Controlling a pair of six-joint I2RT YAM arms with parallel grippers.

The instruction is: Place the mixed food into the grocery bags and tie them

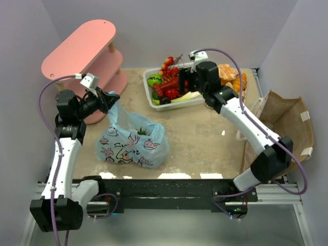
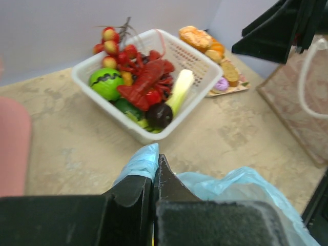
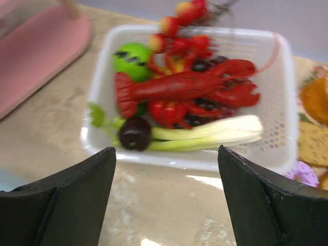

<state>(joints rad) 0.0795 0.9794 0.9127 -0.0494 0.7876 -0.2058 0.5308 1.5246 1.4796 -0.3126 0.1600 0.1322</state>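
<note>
The left gripper (image 1: 106,102) pinches an upper edge of the light-blue bag (image 1: 134,141) between jaws pressed tight, holding it up at about 9 o'clock on the table, beside the pink shelf (image 1: 82,47). Across the table, the right gripper (image 3: 166,154) hangs with its jaws spread wide and empty just short of the white basket (image 3: 205,163) at 12 o'clock, where the red lobster (image 3: 189,87) lies on top of the heaped food. The brown paper bag (image 1: 287,119) stands at 3 o'clock. The wrist view is blurred, so the lobster is probably the target, not certainly. From here, wide jaws coming in low could catch the basket's rim and shove or tip it. A pinch on a thin claw could drop the lobster on the way over. The thin plastic could slip from the left pincer, closing the bag's mouth.
</note>
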